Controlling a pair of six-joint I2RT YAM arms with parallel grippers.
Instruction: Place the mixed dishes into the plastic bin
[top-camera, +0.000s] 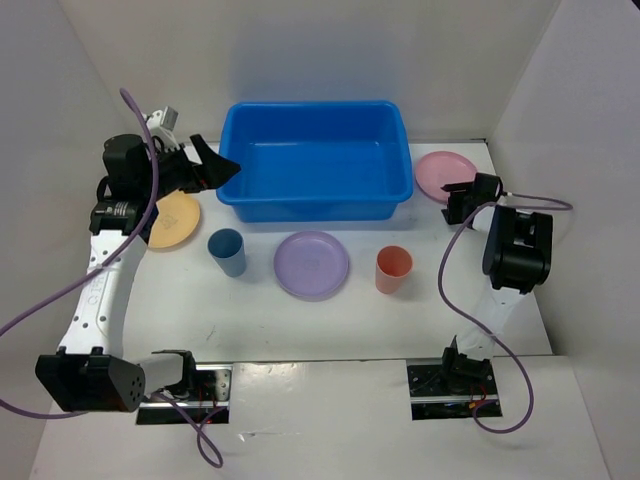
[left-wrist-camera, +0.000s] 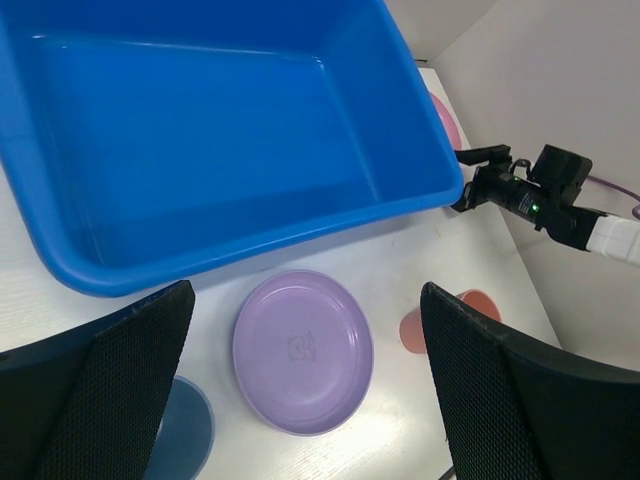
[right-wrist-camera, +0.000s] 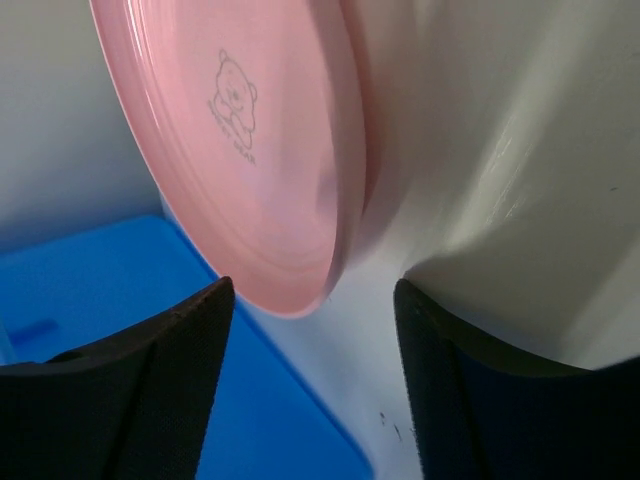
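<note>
blue bin (top-camera: 315, 208) upright | three plates (top-camera: 444, 175) (top-camera: 180, 225) (top-camera: 312, 264), two cups (top-camera: 227, 250) (top-camera: 393, 268) outside it

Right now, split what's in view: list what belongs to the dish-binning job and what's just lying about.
Belongs to the job: blue bin, pink plate, yellow plate, lilac plate, blue cup, coral cup.

Just there: purple cables and white walls. Both are rig fittings, not loose clutter.
</note>
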